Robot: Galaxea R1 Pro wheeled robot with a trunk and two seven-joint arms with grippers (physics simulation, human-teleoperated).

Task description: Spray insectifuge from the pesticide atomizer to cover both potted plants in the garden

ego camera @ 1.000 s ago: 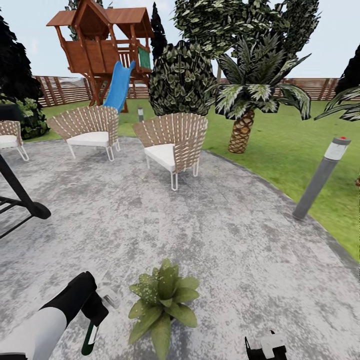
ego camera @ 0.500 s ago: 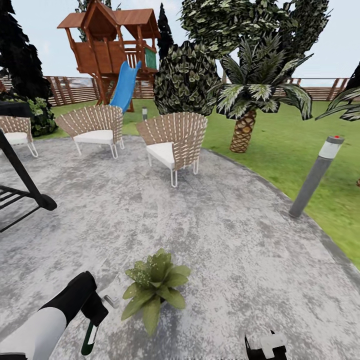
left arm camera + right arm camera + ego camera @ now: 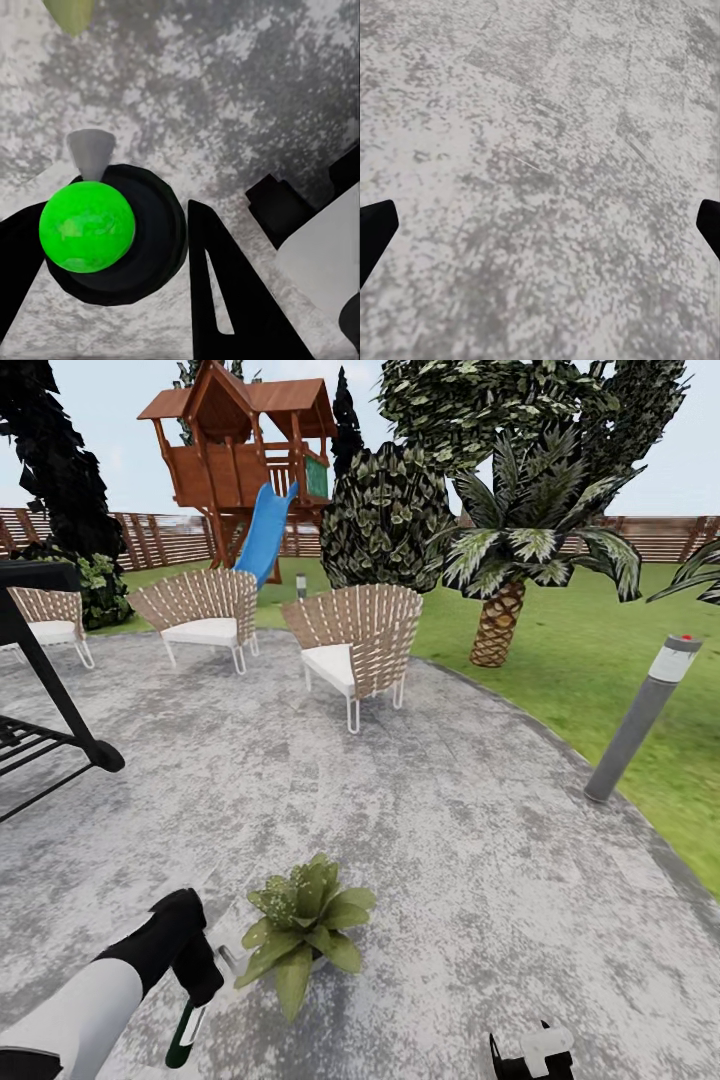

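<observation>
- We judge the first step as done: the left gripper [image 3: 205,980] has the pesticide atomizer [image 3: 186,1032] in its hold, with the dark-green body hanging down and the white trigger head near the fingers [image 3: 225,300].
- In the left wrist view we look along the bottle: a bright green round end [image 3: 86,225] sits between the dark fingers, which are closed on the bottle, and a grey nozzle [image 3: 90,152] points toward the patio [image 3: 430,830].
- One potted plant [image 3: 300,930] stands on the grey patio, well inside its edge, just beside the atomizer. Its pot is hidden under the leaves.
- We cannot see any spray mist or wet mark on the leaves, so we cannot tell if the spraying of this plant has begun. We judge it as not finished.
- The second potted plant we cannot find among what the cameras give us, so this part of the task is left.
- The right gripper [image 3: 540,225] hangs above bare patio with its fingers [image 3: 375,229] spread wide and nothing between them.
- What is left, in our judgement: cover this plant fully, then find and spray the other one.
</observation>
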